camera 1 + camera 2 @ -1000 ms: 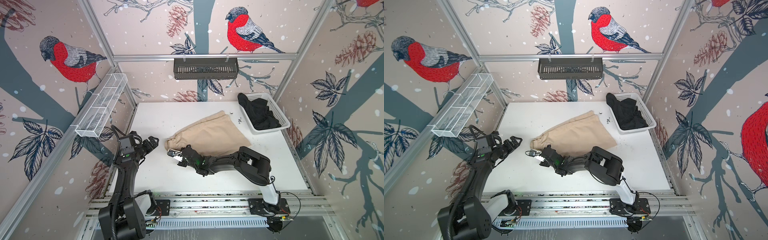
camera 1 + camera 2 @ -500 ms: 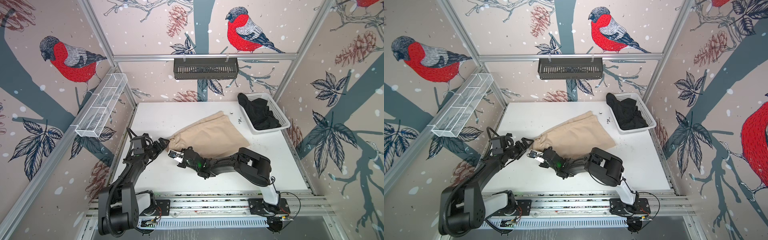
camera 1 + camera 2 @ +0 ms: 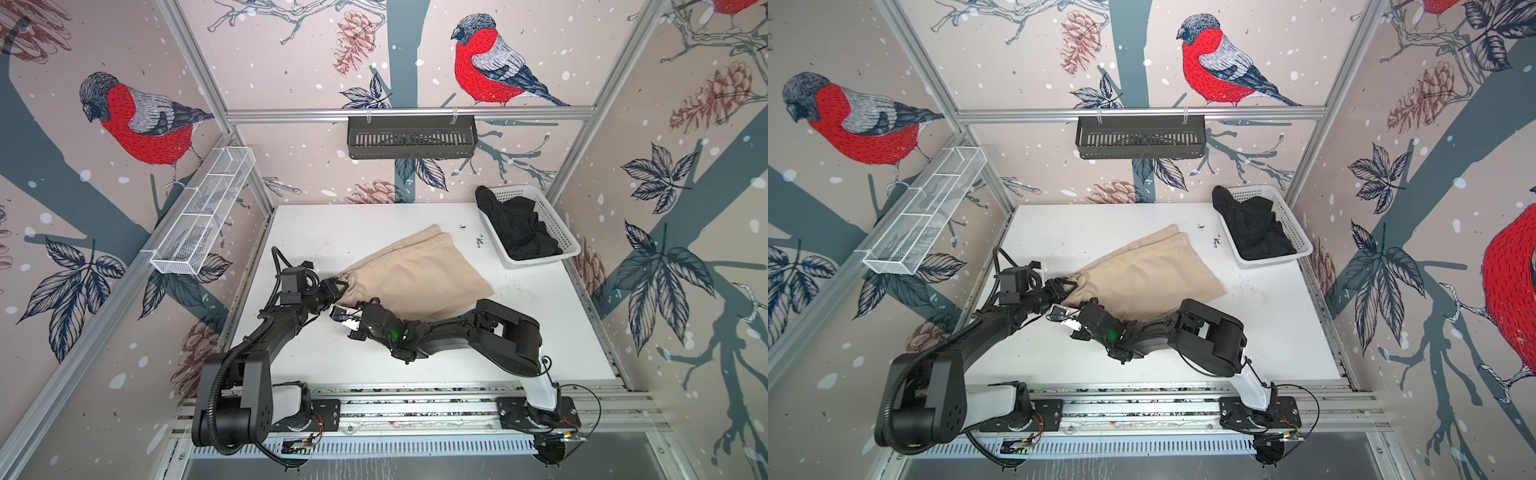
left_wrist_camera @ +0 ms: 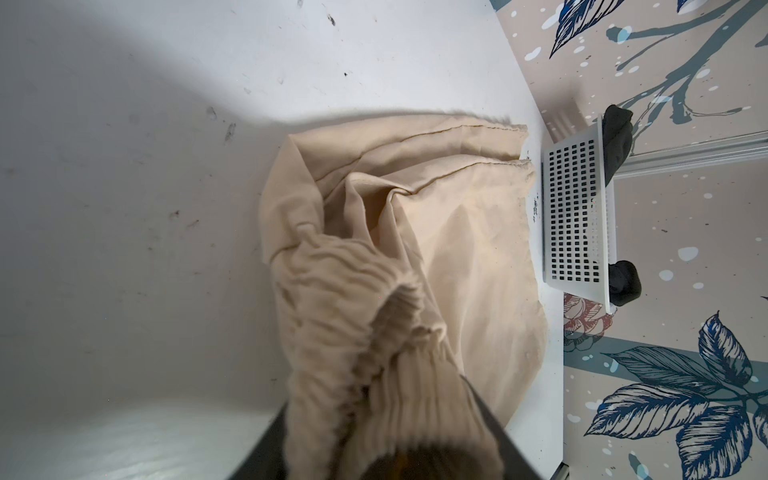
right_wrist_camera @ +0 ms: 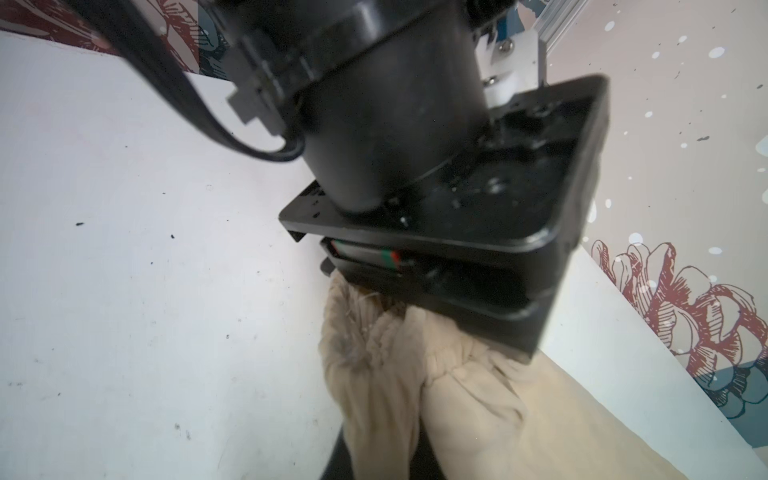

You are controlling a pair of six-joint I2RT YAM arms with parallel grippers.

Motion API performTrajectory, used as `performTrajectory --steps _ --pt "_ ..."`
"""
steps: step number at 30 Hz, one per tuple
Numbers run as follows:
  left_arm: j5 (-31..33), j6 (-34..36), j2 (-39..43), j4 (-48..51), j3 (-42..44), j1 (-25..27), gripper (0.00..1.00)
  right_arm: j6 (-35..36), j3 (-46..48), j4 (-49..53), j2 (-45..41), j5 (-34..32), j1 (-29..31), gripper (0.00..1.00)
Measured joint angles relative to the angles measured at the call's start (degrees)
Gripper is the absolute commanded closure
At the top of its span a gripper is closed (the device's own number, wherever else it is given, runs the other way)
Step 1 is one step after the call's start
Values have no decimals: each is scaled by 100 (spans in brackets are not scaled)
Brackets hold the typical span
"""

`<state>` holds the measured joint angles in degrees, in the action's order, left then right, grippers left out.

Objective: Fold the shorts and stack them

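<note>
While left claw (image 3: 335, 287) closes on beige shorts (image 3: 411, 278), right claw's (image 3: 345, 319) grip unclear, black shorts (image 3: 519, 232) fill the white basket (image 3: 540, 261).

Beige shorts (image 3: 415, 274), black shorts (image 3: 519, 232), white perforated basket (image 3: 544, 257), white table (image 3: 332, 224), bullfinch-patterned walls (image 3: 291, 62).

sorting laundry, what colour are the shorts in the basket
The shorts are black, clearest in a top view.

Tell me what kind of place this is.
Likely a robot lab test cell for laundry folding: left arm and right arm mounted on a rail, an aluminium frame with bird-print walls, beige shorts on the white table, black shorts in a basket.
</note>
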<state>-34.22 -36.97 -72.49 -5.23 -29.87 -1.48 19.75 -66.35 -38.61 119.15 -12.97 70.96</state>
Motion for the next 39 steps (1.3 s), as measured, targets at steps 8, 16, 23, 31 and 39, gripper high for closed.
performTrajectory --steps 8,16,23,31,39 --pt "-315 227 407 481 -295 13 100 -708 363 619 -1217 234 -208 18" --pt "-527 678 678 1668 -1158 -57 100 -1705 1637 1499 -2933 190 -1088 53" --pt "-424 1049 678 2647 -2179 -96 100 -1976 1908 2017 -2712 26 -1274 81" --pt "31 1443 356 3595 -2774 -190 100 -2083 1204 2133 -1073 501 -592 89" --pt "415 1808 -133 4068 -3421 -354 100 -2146 -774 3279 203 1534 -490 80"
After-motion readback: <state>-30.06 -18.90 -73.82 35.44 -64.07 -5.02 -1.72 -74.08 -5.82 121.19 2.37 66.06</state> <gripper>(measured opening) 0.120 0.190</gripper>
